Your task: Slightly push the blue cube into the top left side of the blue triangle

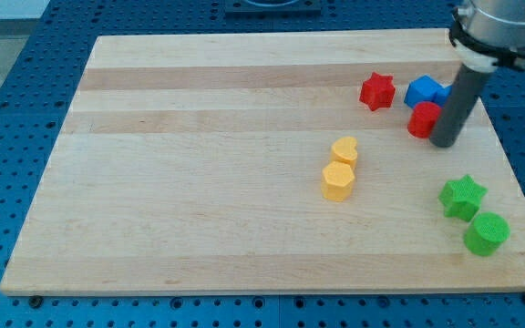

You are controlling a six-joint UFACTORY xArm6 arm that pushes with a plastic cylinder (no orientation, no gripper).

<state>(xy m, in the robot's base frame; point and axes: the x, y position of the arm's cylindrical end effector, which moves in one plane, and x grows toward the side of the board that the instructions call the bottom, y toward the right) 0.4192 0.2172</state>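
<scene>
camera view shows my tip (445, 143) resting on the wooden board (199, 182) near its right edge, a bare rod end with nothing that opens or shuts. touching it on the view's left is a red block (421, 120), shape hard to make out. just above that sits the blue cube (423, 91), up and to the left of my tip and apart from it; it looks squat, with no clear long axis, one corner turned toward the view's bottom. more blue shows behind the rod, too hidden to name. further left is a red star (377, 91). toward the middle, a yellow heart (344, 150) touches a yellow hexagon (337, 180). below my tip lie a green star (462, 196) and a green cylinder (486, 233).
</scene>
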